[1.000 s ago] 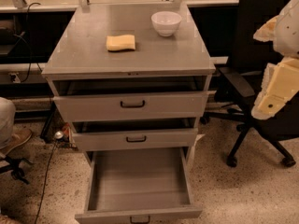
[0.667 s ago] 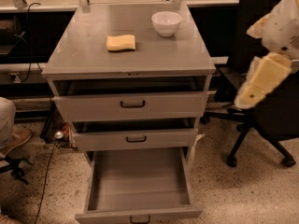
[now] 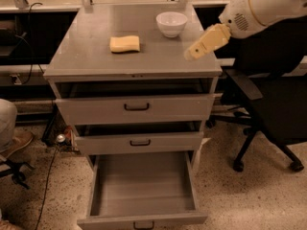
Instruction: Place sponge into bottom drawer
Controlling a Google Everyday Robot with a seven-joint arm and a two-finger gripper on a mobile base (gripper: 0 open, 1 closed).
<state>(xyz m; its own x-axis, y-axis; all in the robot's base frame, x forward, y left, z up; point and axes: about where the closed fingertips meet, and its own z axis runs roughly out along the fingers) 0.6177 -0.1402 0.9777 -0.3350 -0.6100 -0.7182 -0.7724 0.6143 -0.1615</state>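
The pale-yellow sponge lies on the grey cabinet top, left of centre. The bottom drawer is pulled far out and shows a bare grey tray. My gripper hangs over the right part of the cabinet top, at the end of the white arm that comes in from the upper right. It is well to the right of the sponge and holds nothing that I can see.
A white bowl stands at the back right of the top, just behind the gripper. The two upper drawers are slightly open. A black office chair stands to the right. A person's leg and shoe are at the left.
The arm has swung left from beside the cabinet, so the gripper is now over the right part of the cabinet top. The sponge, bowl and drawers have not moved.
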